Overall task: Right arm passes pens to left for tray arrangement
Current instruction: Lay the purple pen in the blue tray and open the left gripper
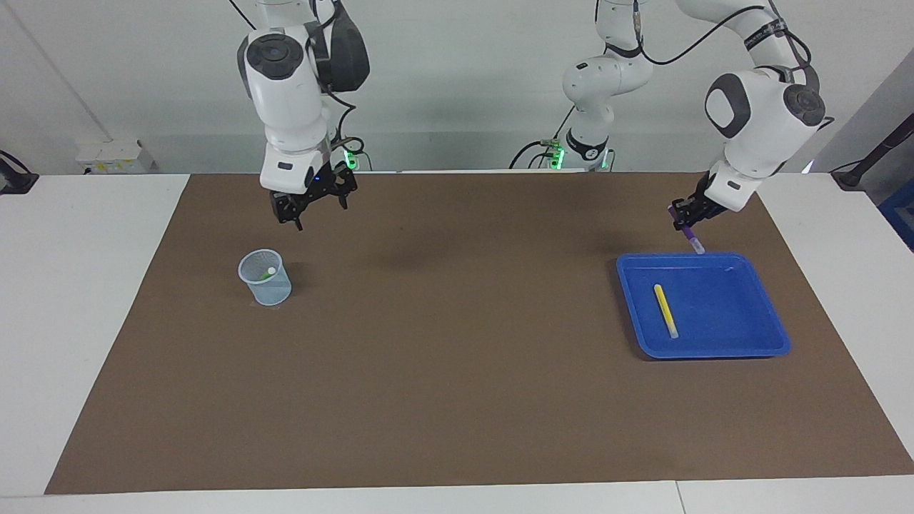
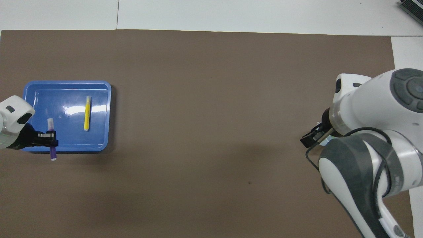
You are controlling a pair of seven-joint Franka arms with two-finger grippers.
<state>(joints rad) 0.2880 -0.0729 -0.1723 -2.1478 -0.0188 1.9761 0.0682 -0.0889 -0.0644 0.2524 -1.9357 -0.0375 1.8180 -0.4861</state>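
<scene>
The right arm [image 2: 380, 109] hides the cup, and the green pen [image 1: 267, 273] shows only its tip.

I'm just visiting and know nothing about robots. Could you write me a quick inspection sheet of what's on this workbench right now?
Surface: brown mat on a white table.
Job's things: yellow pen lying in the blue tray; green pen in the clear plastic cup.
Clutter: nothing seen.
Grippers: left gripper shut on the purple pen, over the tray's edge; right gripper open, empty, above the cup.
Cables: black cables on the arms.
Surroundings: white wall.
</scene>
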